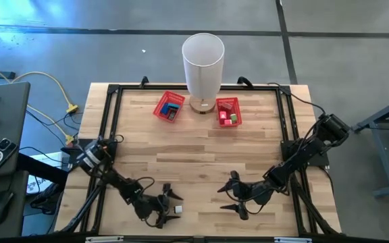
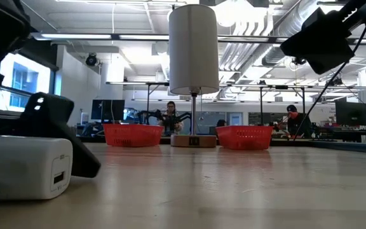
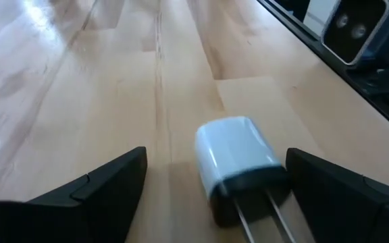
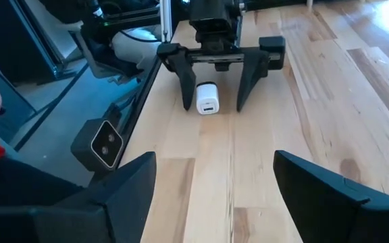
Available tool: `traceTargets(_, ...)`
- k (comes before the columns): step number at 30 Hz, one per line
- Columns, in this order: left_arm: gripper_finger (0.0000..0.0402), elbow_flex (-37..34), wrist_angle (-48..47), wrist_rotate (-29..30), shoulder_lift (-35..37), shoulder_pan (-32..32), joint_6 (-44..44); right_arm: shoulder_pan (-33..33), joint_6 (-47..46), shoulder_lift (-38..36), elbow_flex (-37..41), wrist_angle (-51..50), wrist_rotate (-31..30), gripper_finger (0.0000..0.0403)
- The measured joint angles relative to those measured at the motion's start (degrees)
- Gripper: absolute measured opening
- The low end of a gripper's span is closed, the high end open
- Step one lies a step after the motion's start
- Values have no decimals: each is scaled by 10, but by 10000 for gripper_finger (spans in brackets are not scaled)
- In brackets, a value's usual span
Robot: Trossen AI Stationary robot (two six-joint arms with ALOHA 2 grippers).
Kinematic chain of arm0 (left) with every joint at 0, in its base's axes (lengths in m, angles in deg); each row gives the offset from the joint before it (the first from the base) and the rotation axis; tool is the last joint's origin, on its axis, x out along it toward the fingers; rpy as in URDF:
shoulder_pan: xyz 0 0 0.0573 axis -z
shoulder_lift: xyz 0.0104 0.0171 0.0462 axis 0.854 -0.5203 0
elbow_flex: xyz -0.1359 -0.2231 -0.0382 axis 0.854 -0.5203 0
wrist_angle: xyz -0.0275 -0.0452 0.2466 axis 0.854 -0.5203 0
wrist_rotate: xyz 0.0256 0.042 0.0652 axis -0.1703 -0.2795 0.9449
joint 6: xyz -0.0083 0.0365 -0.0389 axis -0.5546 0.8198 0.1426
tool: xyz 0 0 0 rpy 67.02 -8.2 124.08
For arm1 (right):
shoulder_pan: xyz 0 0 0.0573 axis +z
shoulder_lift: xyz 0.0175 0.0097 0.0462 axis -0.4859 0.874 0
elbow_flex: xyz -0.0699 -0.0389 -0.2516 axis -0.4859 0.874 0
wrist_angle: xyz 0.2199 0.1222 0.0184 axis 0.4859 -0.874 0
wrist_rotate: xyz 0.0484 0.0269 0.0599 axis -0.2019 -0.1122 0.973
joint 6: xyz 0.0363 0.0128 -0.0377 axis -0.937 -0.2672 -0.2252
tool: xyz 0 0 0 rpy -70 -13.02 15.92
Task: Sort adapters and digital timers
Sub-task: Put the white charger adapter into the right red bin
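Most of the sorting looked done, judging by the high view: two red baskets sat in the upper middle of the frame on either side of a white lamp [image 1: 202, 64], the left basket [image 1: 169, 106] holding something dark and blue and the right basket [image 1: 227, 111] holding small red and green pieces, though what those items were was too small to tell. One white adapter [image 1: 177, 210] was left on the worktop [image 1: 201, 155], low in the frame and left of centre. The left gripper [image 1: 169, 204] had its fingers spread about as wide as they went, one on each side of the adapter without touching it; the left wrist view showed the plug lying on its side between them, prongs pointing back toward the camera. So the grasp was lined up but not yet closed. The right gripper [image 1: 234, 197] waited low and right of centre, its fingers also well apart and holding nothing, aimed across at the left one. No other loose piece showed on the worktop, so this adapter was probably the last to be lifted and dropped into its basket.
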Motion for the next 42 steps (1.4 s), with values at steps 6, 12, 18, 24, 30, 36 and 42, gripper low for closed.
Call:
traceTargets(6,327,4,0,-27,-1,-14,2,0,0,0,0,0,5,286)
traceTargets(12,300,4,1,-33,-1,-13,2,0,0,0,0,0,10,286)
traceTargets(18,267,4,1,-33,-1,-13,-1,0,0,0,0,0,16,286)
traceTargets(24,230,4,1,-33,-1,-13,-1,0,0,0,0,-1,16,286)
traceTargets(30,184,4,1,-33,-1,-12,-2,0,0,0,0,-1,16,286)
traceTargets(36,122,4,1,-26,0,-12,-7,0,0,0,0,-1,24,286)
traceTargets(42,121,4,0,0,0,-12,-13,0,0,0,0,0,76,286)
